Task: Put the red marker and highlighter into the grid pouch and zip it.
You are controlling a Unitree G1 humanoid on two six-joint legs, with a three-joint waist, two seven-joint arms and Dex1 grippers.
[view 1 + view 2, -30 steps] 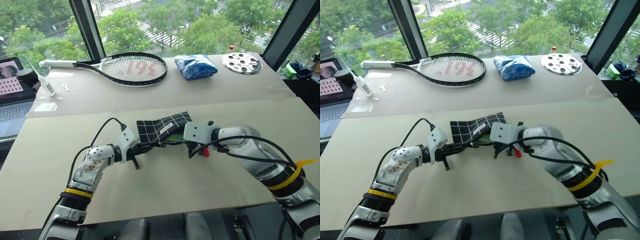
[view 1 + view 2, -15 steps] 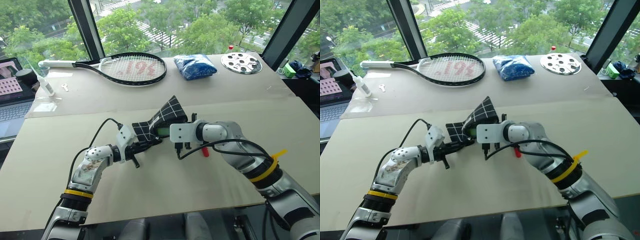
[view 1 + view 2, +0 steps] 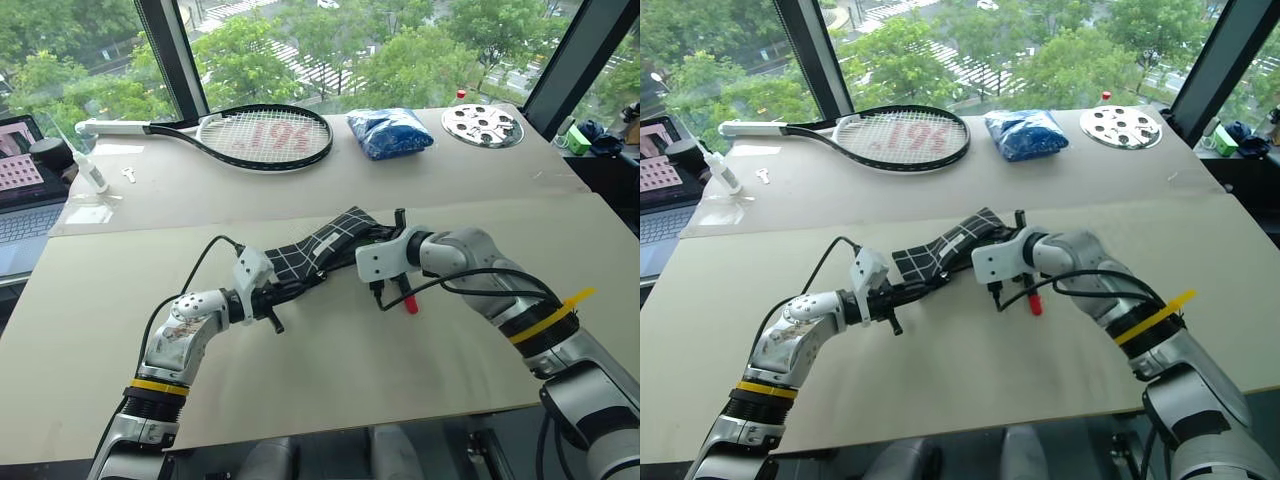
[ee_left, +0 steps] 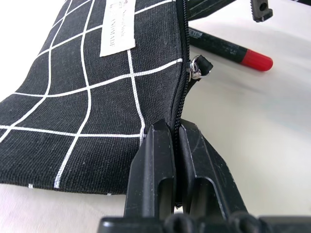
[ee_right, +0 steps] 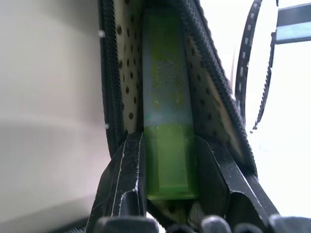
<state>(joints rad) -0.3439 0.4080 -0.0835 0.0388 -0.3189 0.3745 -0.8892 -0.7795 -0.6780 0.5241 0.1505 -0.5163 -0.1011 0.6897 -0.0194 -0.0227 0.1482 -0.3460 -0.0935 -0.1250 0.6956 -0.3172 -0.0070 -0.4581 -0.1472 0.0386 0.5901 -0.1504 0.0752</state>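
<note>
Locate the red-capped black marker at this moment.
The slim black marker with the red cap lies on the tan table near its middle, outside the black grid pouch, just beneath the right gripper and its cable.

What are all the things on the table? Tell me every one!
grid pouch: one, black with white lines, middle of table, open.
highlighter: one, green, partly inside the pouch mouth.
red marker: one, black with red cap, on the table beside the pouch.
tennis racket: one, black and white, far side.
blue bag: one, far side.
round metal disc: one, silver, far right.
laptop: one, far left edge.
left pincer: black, shut on the pouch's zipper edge.
right pincer: black, holding the highlighter.
</note>
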